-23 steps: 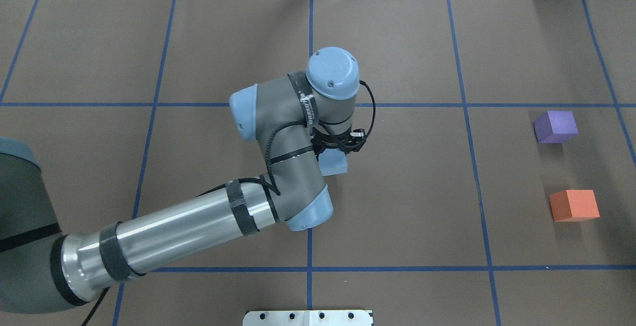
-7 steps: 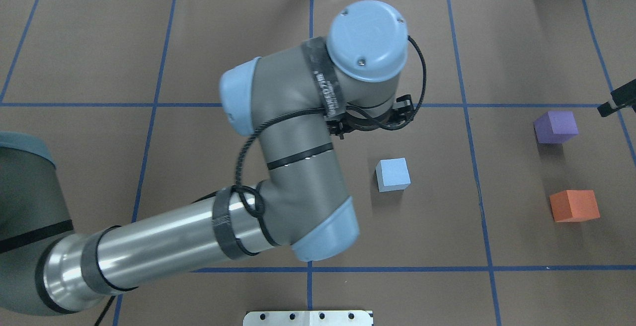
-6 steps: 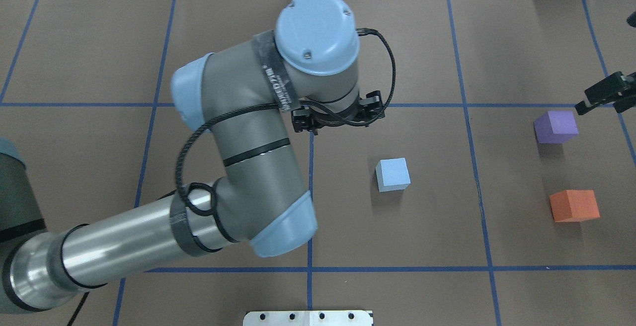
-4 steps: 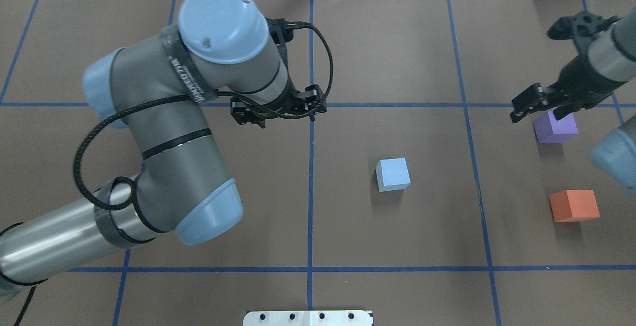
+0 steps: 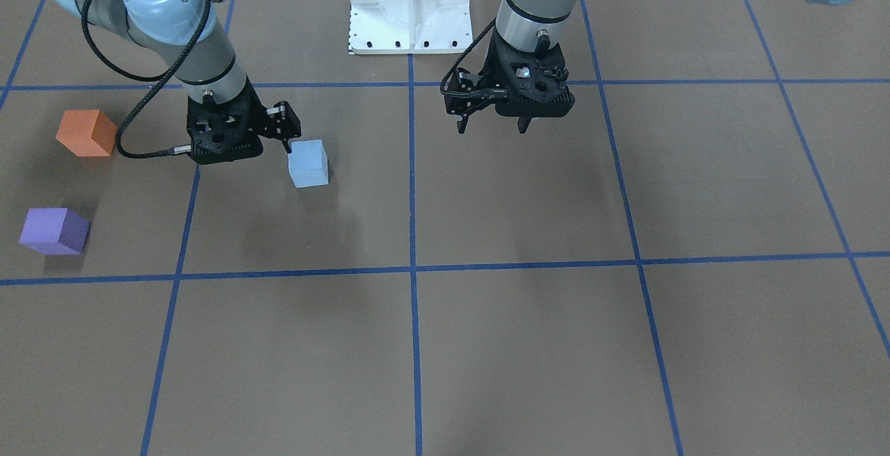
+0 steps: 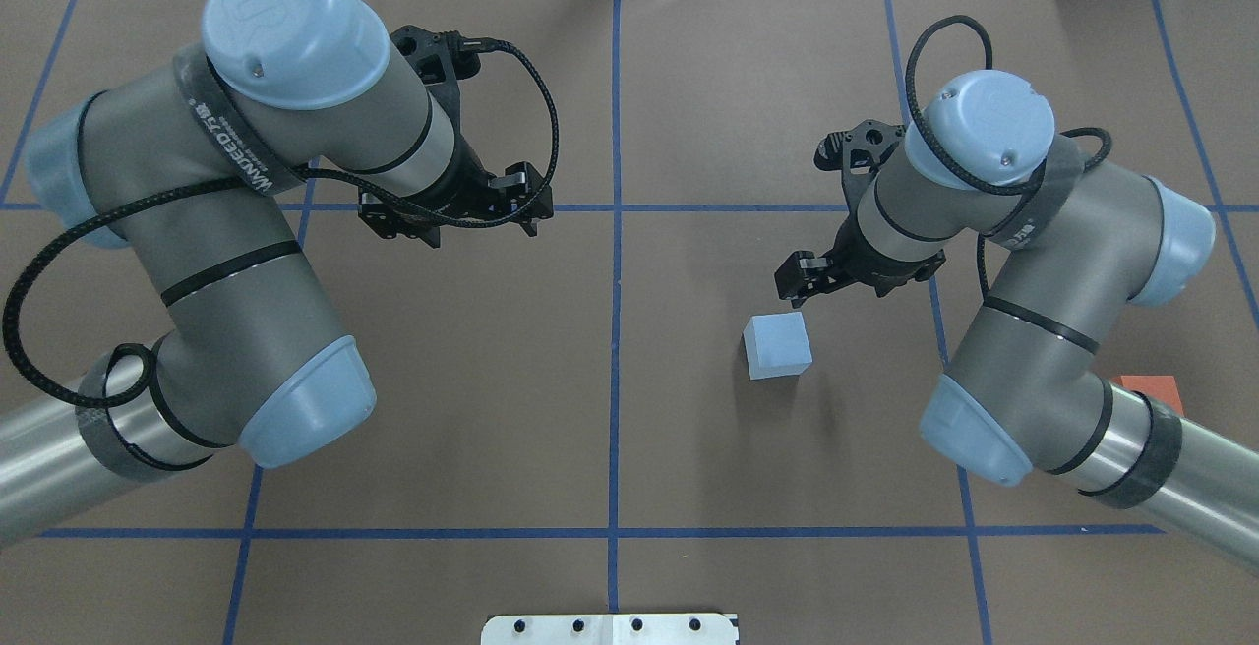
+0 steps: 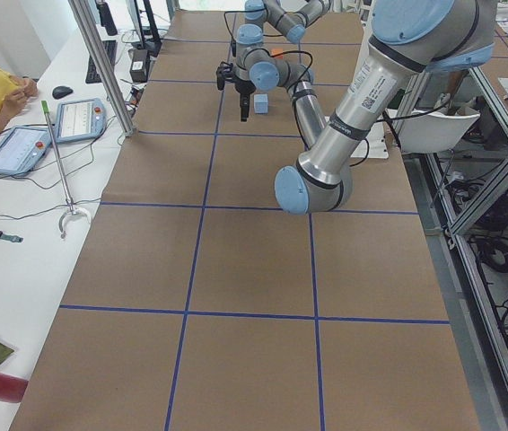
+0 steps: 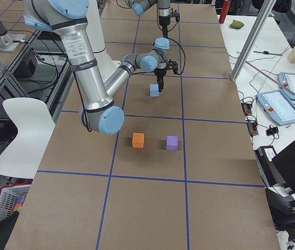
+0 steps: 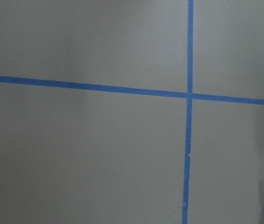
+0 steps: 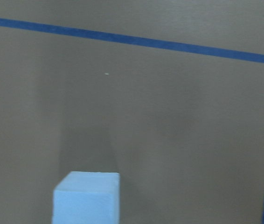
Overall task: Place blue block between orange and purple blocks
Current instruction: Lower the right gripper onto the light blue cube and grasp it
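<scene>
The light blue block [image 6: 777,345] sits alone on the brown table, right of the centre line; it also shows in the front view [image 5: 308,163] and low in the right wrist view [image 10: 86,198]. My right gripper [image 6: 854,279] hovers open and empty just beyond and to the right of it, not touching. My left gripper [image 6: 457,222] is open and empty, far left of the block. The orange block [image 5: 85,133] and purple block [image 5: 53,231] stand apart at the table's right end. In the overhead view my right arm hides the purple block and most of the orange block [image 6: 1153,389].
Blue tape lines [image 6: 615,330] mark a grid on the brown table cover. The robot's white base plate [image 5: 410,4] stands at the near edge. My right forearm [image 6: 1131,468] spans the area over the orange and purple blocks. Bare table lies between those two blocks [image 8: 155,141].
My left arm let go of the blue block, lifted and swung away to the left. My right arm came in from the right edge to just beside the block. The block has moved to the right.
</scene>
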